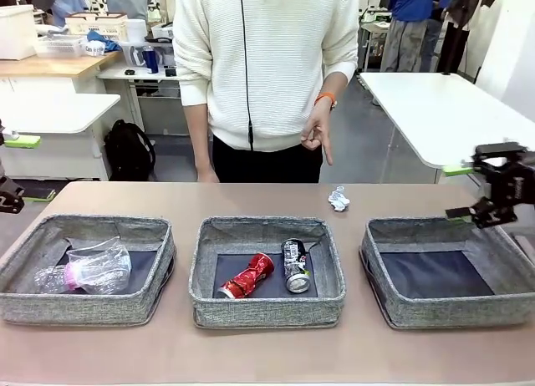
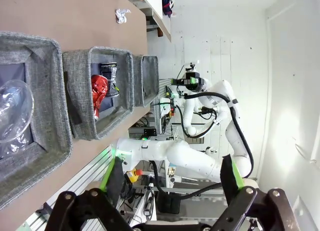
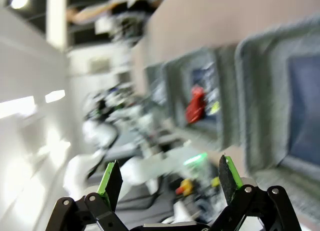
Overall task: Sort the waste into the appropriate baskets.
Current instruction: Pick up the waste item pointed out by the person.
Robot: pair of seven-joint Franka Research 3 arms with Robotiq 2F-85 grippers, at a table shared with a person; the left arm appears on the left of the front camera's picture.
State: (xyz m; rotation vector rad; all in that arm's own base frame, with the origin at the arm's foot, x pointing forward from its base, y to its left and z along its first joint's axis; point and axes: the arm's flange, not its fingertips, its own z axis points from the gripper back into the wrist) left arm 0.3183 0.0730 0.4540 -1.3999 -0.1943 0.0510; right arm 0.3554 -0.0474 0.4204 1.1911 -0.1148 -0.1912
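Three grey woven baskets stand in a row. The left basket point(image 1: 84, 307) point(image 2: 47, 86) holds a clear plastic cup point(image 1: 104, 265) point(image 2: 12, 111) and a clear bottle point(image 1: 54, 278) with a pink label. In the middle basket point(image 1: 267, 308) point(image 2: 80, 83) lie a crushed red can point(image 1: 248, 276) point(image 2: 99, 89) point(image 3: 196, 103) and a dark printed can point(image 1: 295, 266) point(image 2: 111, 73). Nothing lies in the right basket point(image 1: 451, 312) point(image 2: 150, 76) point(image 3: 260, 91). A small white paper wad point(image 1: 338, 199) point(image 2: 121, 14) rests on the table behind the baskets. My left gripper point(image 1: 18, 170) point(image 2: 171, 178) hangs open at the left edge. My right gripper point(image 1: 462, 191) point(image 3: 169, 181) is open above the right basket's far corner.
A person in a white sweater stands at the far side, one hand point(image 1: 318, 135) hanging above the table's far edge near the paper wad. A strip of bare brown tabletop point(image 1: 267, 357) runs in front of the baskets. The right wrist view is blurred.
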